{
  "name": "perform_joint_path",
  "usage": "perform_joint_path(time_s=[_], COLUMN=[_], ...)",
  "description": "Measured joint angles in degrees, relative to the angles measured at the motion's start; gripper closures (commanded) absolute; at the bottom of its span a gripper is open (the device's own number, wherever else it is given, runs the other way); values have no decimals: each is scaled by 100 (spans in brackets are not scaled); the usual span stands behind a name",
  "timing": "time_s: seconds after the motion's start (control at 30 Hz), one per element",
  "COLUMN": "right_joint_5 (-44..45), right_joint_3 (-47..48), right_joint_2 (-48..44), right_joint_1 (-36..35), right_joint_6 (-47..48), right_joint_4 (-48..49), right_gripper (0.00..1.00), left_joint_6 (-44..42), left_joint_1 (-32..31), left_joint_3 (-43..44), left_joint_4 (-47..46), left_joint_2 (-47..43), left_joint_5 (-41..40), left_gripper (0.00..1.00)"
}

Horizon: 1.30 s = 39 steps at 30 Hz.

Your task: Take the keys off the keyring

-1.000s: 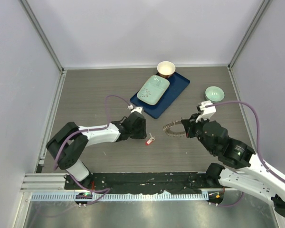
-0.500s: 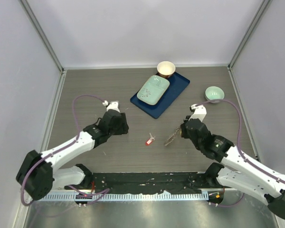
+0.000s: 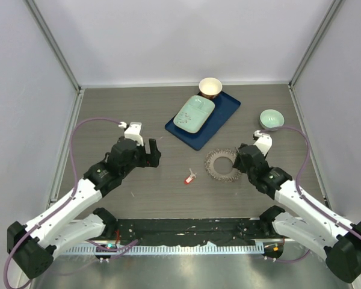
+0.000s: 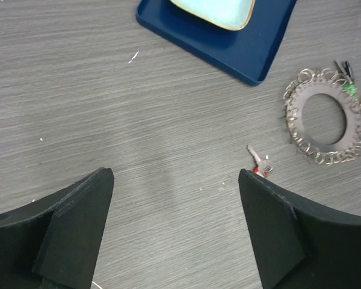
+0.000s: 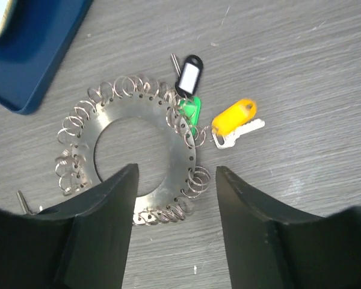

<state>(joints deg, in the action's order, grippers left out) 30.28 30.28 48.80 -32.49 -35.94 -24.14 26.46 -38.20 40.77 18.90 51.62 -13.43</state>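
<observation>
The keyring [image 3: 223,164], a grey metal disc fringed with small wire loops, lies flat on the table. A green key [image 5: 191,110], an orange key [image 5: 234,120] and a black-framed tag [image 5: 189,75] hang at its edge. A red key [image 3: 189,177] lies loose on the table to the left of the ring. My right gripper [image 5: 175,170] is open just above the keyring's [image 5: 129,111] rim, holding nothing. Well to the left of the red key [image 4: 260,164], my left gripper [image 4: 175,177] is wide open over bare table. The left wrist view has the keyring [image 4: 322,117] far off at the right.
A blue tray [image 3: 225,108] with a pale green dish [image 3: 194,114] on it stands behind the keyring. A cream cup [image 3: 210,87] sits at the tray's far end. A pale green bowl [image 3: 271,118] stands at the back right, close behind my right arm.
My right gripper opened and let go of the keyring, which went from held on edge to lying flat. My left gripper drew back to the left and opened wider. The red key stayed put.
</observation>
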Motion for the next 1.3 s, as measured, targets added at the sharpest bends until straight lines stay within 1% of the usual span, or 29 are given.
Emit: perform_joint_path(time_s=[0.03,0.07,0.13,0.23,0.3,0.37,0.47,0.63,0.8,0.93,1.07,1.3], right_joint_5=[55,96,140,81,-48,-225,-437,-658,-1010,-1233,-1362,-1438], right_joint_3=[85,203,481,1113,1532,1991,2645,3235,3268,2905,2664,2651], right_joint_2=[15,26,37,35,35,28,-48,-514,-999,-1215,-1252,-1325], right_joint_1=[0,4,7,11,11,13,11,11,13,13,11,13], right_joint_6=[17,39,111,293,428,535,590,658,713,678,658,656], right_joint_4=[-55,-136,-286,-551,-715,-898,-1139,-1244,-1220,-1086,-1073,-994], right_gripper=[22,19,5,4,4,1,0,0,0,0,0,0], left_joint_6=[-59,-133,-216,-334,-402,-437,-444,-442,-420,-382,-304,-256], left_joint_1=[0,0,0,0,0,0,0,0,0,0,0,0], left_joint_3=[28,74,151,258,334,413,509,678,881,883,883,881], left_joint_4=[50,107,199,291,310,306,282,293,302,328,330,330], left_joint_2=[-68,-151,-297,-643,-953,-1261,-1639,-2100,-2337,-2426,-2437,-2437], left_joint_5=[9,22,70,197,315,452,621,723,713,675,634,595], left_gripper=[5,3,0,0,0,0,0,0,0,0,0,0])
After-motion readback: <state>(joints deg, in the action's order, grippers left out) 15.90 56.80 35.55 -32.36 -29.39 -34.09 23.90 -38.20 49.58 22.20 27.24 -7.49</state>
